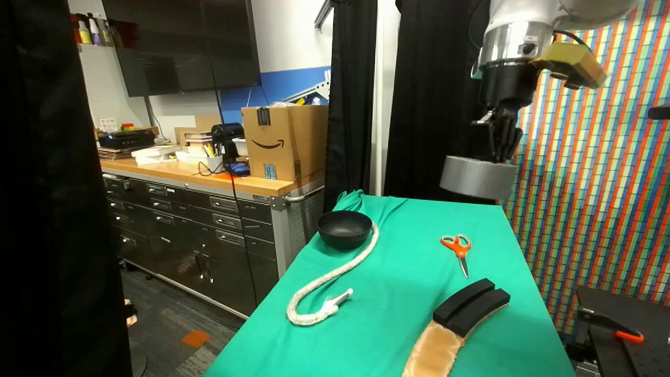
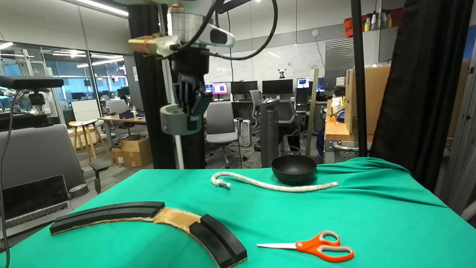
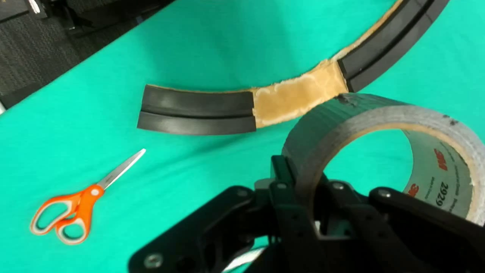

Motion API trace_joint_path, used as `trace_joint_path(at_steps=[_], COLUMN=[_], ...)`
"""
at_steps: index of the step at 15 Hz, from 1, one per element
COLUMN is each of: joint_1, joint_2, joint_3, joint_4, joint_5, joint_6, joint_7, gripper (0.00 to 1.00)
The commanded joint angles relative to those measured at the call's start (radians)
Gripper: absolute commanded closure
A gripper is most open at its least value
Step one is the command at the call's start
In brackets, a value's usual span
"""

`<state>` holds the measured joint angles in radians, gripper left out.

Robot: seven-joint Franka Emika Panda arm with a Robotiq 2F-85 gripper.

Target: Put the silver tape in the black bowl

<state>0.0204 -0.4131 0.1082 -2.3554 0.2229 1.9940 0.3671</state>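
Small round glossy black bowl [image 1: 344,230] sits upright on the green-cloth-covered table [image 1: 398,262], bare black interior visible in both exterior views. White braided rope [image 2: 290,188] curves just beside it; can't tell if they touch. Other containers: brown cardboard box [image 1: 269,152] on the wood-topped workbench [image 1: 272,187], pale stuff poking out the top; white cup [image 1: 215,164] next to it holds pencils or pens. White-and-silver arm [image 1: 515,44] has its wrist near vertical, black two-finger hand [image 3: 305,178] pointing down. Hand is clamped on the wall of the silver-grey roll of tape [image 1: 477,178], one finger [image 3: 281,172] outside the ring, the other inside. Roll is in the air, ring near level with a slight tilt, well apart from the bowl. Wrist view: orange-handled scissors [image 3: 93,191] and black-and-tan curved strip [image 3: 299,96] lie on the table below, green cloth seen through the ring.
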Motion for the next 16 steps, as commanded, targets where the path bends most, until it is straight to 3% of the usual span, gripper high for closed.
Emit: trace_joint_path(at_steps=[1,7,16], joint_1=[-0.037,-0.045,-0.051], joint_2=[0.142,0.348,0.690], joint_3=[0.008,-0.018,-0.127], joint_4=[0.209,0.464,0.907], joint_5=[-0.041,-0.052,-0.033], joint_6=[-0.057,-0.097,-0.219], joint_7=[0.108,0.199,0.155], gripper=[0.90,0.91,0.90])
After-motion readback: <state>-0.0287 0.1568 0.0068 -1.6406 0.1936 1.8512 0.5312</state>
